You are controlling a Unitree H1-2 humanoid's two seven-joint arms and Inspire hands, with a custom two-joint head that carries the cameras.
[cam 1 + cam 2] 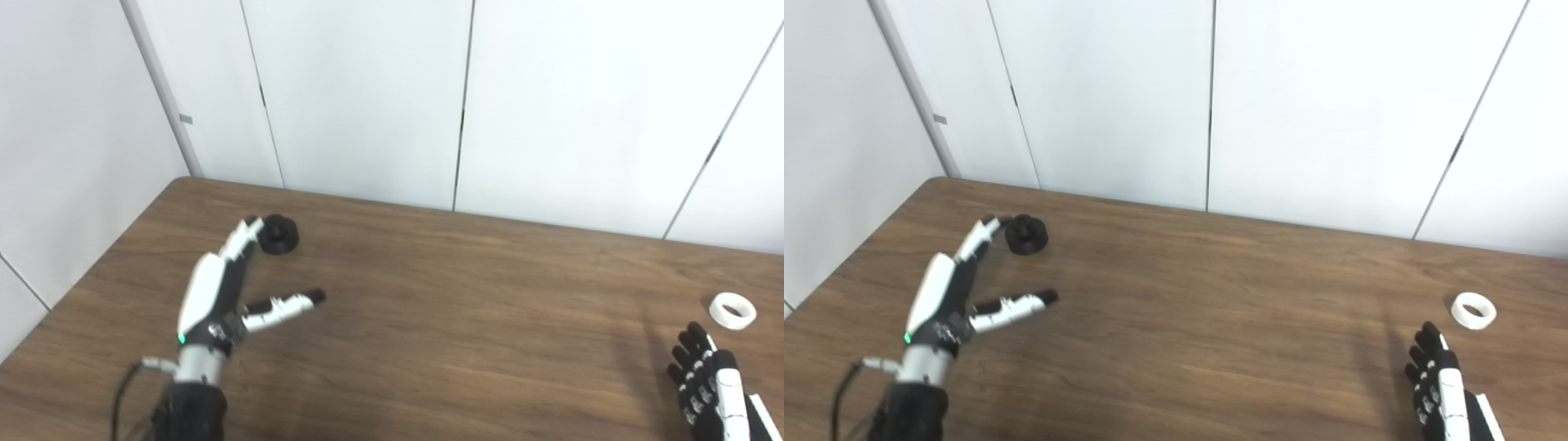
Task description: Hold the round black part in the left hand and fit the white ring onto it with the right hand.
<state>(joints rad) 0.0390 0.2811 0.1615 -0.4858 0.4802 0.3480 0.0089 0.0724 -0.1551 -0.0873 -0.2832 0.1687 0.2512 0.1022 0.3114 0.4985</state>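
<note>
On the tabletop [429,306], the left robot hand [211,294] is spread open and empty, fingertips beside the black part [279,234]; it should straddle the part before closing. The right robot hand [710,380], open and empty, waits near the white ring [732,310].

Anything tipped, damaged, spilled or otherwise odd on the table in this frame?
Nothing stands out. The round black part sits on the table by the open left hand's fingertips; the white ring lies flat just beyond the open right hand. Neither is held yet.
</note>
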